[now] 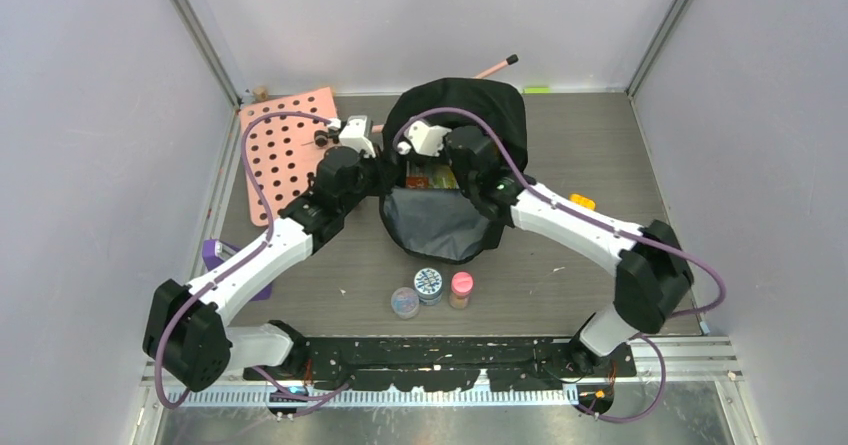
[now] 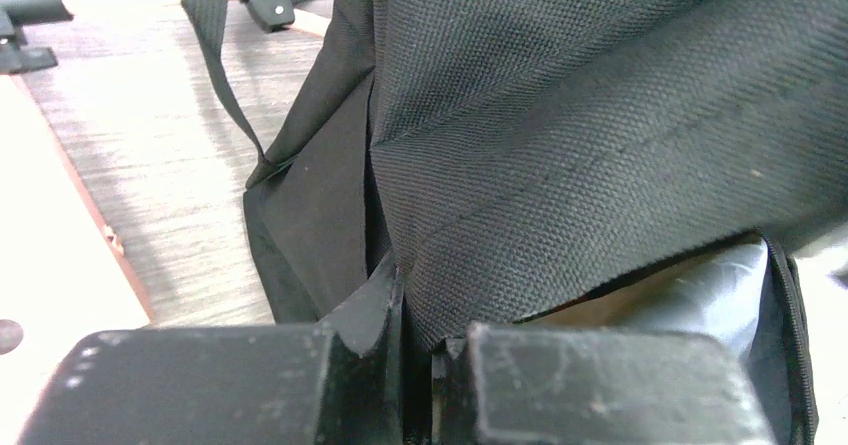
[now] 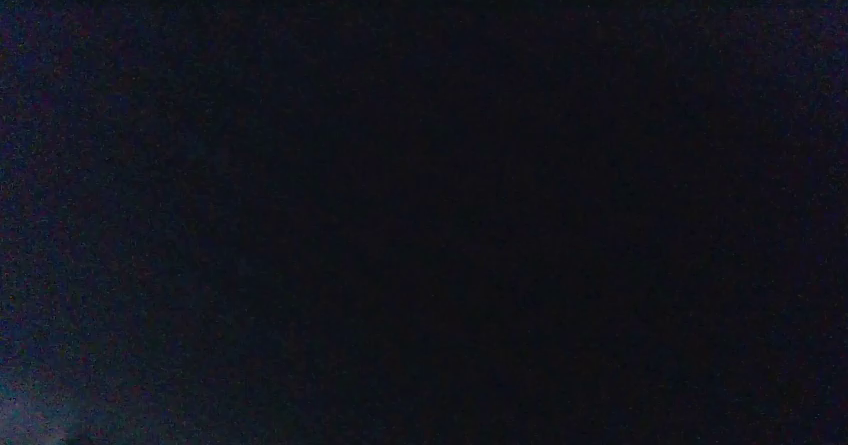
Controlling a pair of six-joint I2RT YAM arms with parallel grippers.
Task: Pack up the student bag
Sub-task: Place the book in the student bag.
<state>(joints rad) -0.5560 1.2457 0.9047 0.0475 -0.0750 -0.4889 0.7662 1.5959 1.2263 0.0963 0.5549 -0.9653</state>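
Student bag (image 1: 478, 105): centre of overhead frame, mouth open, grey lining showing; my left gripper (image 2: 425, 370): jaws pinched tight on the bag's black rim fabric. My right gripper: sunk inside the bag, wrist view black; I cannot tell its opening.

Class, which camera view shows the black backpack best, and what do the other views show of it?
The top external view: almost the whole backpack, mouth open, grey lining visible. The left wrist view shows woven black fabric and a strap close up. The right wrist view is wholly dark.
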